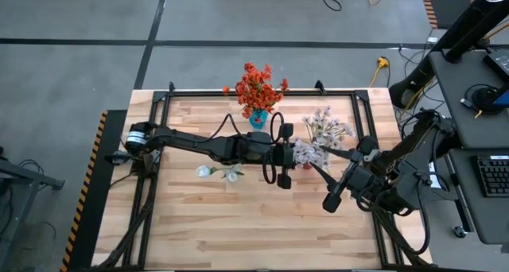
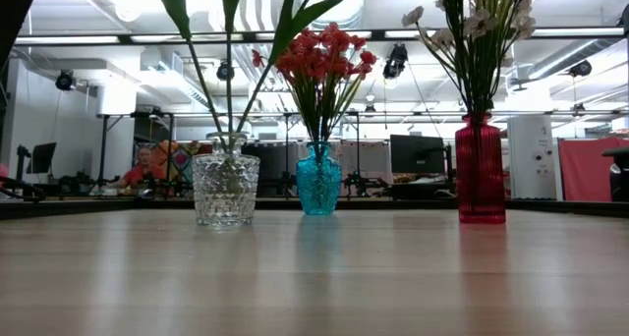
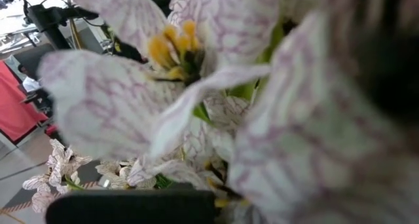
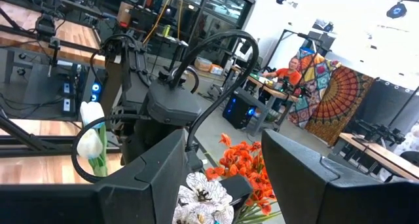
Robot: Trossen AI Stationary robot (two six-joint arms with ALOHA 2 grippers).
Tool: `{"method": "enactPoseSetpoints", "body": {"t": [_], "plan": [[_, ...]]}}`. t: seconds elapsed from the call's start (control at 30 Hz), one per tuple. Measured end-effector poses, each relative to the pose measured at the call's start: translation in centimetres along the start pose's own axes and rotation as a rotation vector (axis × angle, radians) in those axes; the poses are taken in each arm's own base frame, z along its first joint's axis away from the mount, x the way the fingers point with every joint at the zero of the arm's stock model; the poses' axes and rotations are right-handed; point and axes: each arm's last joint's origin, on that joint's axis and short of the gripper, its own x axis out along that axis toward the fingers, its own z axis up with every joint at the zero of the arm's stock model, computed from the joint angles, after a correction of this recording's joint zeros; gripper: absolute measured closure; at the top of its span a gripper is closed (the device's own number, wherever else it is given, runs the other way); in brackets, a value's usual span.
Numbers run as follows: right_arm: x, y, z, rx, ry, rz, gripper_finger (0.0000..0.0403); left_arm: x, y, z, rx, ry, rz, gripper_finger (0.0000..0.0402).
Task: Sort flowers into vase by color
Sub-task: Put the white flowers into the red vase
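- Pink-white blossoms (image 3: pixel 196 106) are filling the left wrist view; the left gripper (image 1: pixel 285 157), jaws closed on that spray, is holding it over the red vase (image 2: pixel 480 169) near the counter's (image 1: pixel 238 224) middle, its stem hidden.
- Right gripper (image 1: pixel 332 200), jaws half open and empty, is waiting beside the left gripper.
- Orange-red flowers (image 1: pixel 256 87) are standing upright in the blue vase (image 2: pixel 317 179) by the far edge.

High view: straight down on whole surface (image 1: pixel 238 224) and both arms. Low view: at surface height, level, facing the room; three vases in a row mid-distance, teal vase (image 2: pixel 318 179) in the middle. Left wrist view: jammed right against pink-white blossoms (image 3: pixel 196 106), filling the picture. Right wrist view: looks past own pincer (image 4: pixel 222 178) at the left arm, close. Orange flowers (image 1: pixel 256 87) appear in high, low and right wrist views.
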Motion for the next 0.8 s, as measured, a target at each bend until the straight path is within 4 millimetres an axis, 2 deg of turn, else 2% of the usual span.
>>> {"method": "enactPoseSetpoints", "body": {"t": [0.63,0.8], "plan": [[-0.1,0.0,0.0,0.0,-0.001,0.002,0.0206,0.0,0.1,0.0,-0.023,0.005,0.04,0.0393],[-2.1,0.4,-0.5,-0.022,0.029,-0.037,0.0206,0.0,0.2,0.0,-0.023,0.015,0.053,0.0393]]}}
